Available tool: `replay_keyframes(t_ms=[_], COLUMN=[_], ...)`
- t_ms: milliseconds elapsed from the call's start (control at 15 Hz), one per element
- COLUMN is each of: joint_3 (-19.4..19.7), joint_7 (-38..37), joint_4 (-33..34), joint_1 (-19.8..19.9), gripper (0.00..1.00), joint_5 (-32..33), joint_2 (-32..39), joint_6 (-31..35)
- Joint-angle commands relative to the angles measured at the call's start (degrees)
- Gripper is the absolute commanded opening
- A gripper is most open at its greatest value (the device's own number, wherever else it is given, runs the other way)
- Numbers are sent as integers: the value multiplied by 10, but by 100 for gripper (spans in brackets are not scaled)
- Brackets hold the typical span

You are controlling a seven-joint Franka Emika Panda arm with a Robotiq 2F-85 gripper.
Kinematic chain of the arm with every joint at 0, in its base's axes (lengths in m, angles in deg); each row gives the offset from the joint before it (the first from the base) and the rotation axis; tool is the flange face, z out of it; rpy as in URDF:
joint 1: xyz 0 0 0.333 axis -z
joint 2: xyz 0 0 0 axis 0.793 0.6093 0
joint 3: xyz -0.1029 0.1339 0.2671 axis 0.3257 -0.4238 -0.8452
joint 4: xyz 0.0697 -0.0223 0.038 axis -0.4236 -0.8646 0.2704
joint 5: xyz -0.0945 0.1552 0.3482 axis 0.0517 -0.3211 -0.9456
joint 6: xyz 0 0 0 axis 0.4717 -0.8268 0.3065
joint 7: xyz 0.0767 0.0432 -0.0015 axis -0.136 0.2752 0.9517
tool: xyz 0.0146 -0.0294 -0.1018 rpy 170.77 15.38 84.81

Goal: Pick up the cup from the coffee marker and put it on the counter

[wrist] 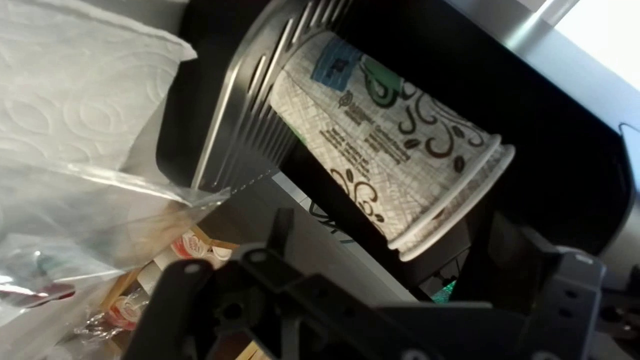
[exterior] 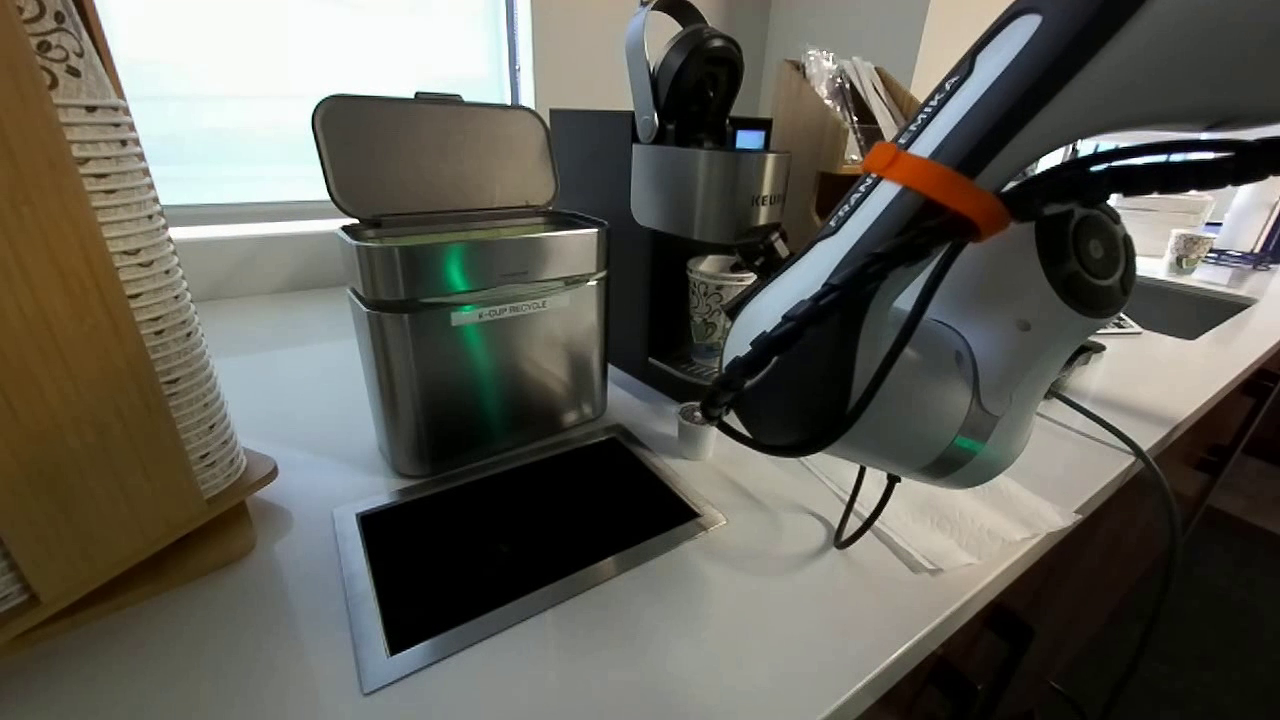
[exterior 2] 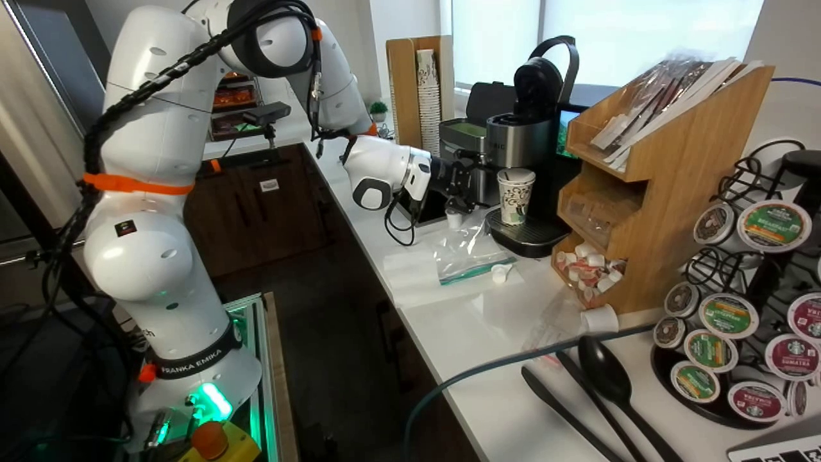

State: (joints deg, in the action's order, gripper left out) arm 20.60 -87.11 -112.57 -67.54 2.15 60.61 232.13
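Paper cup, one, perhaps two nested, the wrist view showing a doubled rim; no handle, narrowing to the base, printed with swirls and coffee beans; visible in both exterior views; upright on the drip tray of the coffee machine, black with a grey band, top raised, placed toward the back edge of the counter. Adjoining, likewise toward the back edge: steel bin, lid up. Between bin and front edge: dark panel in a steel frame. Close to the front edge: white napkins. Progress, by judgement: the reach looks nearly complete, the pincer standing just beside the cup on the side toward the front edge; the pick-up itself not yet done. Outstanding: a last short advance, a grasp, removal from the machine, and setting down upright on the counter; intended spot not indicated, though the stretch toward the front edge would seem the nearer choice. Condition of pincer: released, fingers spread wide, to a gap that should probably admit the cup; whether this is the full limit cannot be told. Contents: none seen between the fingers. Contact: none seen with the cup, both fingers standing apart from its wall in the wrist view; in an exterior view the arm overlaps part of the cup, so the gap is not readable from there
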Motion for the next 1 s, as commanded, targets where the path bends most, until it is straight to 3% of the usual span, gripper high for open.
replay_keyframes(t_ms=[0, 933], joint_3=[-5, 0], joint_7=[35, 62], joint_4=[21, 53], joint_1=[4, 8], gripper=[100, 100], joint_5=[-18, -39], joint_2=[18, 39], joint_6=[14, 26])
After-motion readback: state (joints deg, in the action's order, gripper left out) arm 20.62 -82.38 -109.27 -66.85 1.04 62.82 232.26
